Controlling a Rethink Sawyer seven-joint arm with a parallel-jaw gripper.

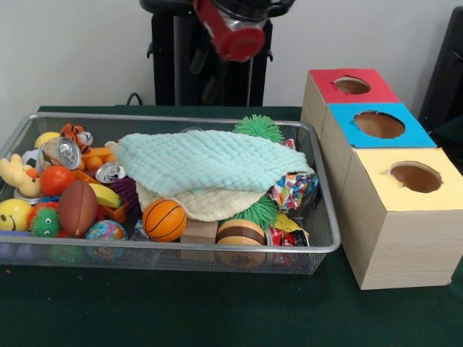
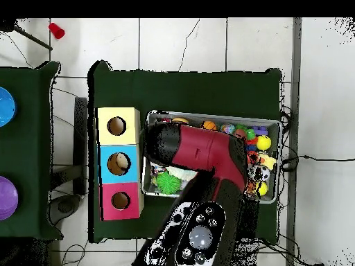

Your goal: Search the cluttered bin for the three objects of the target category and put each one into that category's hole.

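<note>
hanging above the far side of the bin, the red and black arm (image 1: 233, 29) enters the front view from the top edge. only its rounded red end shows there, and the hand cannot be made out in either view, so i cannot tell whether it is open or closed, but it is clear of everything below. from overhead, the arm (image 2: 201, 152) stretches across the middle of the bin and hides much of what lies beneath.

the cluttered bin (image 1: 327, 246), a wide, shallow silver wire-mesh basket, sits on a dark green surface (image 1: 181, 311). a pale mint cloth (image 1: 210, 163) lies draped over the middle of the heap, with a cream cloth (image 1: 210, 204) beneath it, covering whatever is under them.

at the bin's left end in the front view, a yellow plush duck (image 1: 18, 176) leans against the wall, and an orange striped plush tiger (image 1: 76, 135) sits near the far rim. around them lie shiny metal cans (image 1: 65, 153), a brown toy football (image 1: 77, 208), a yellow smiley ball (image 1: 14, 215) and a small basketball (image 1: 164, 220). a green spiky ball (image 1: 259, 128) pokes up behind the mint cloth, and a striped brown ball (image 1: 241, 233) rests against the near wall.

just beside the bin's right end stand three wooden boxes in a row, each with a round hole in its top: a red-topped box (image 1: 351, 87) farthest, a blue-topped box (image 1: 380, 124) in the middle, and a yellow-topped box (image 1: 412, 181) nearest.
</note>
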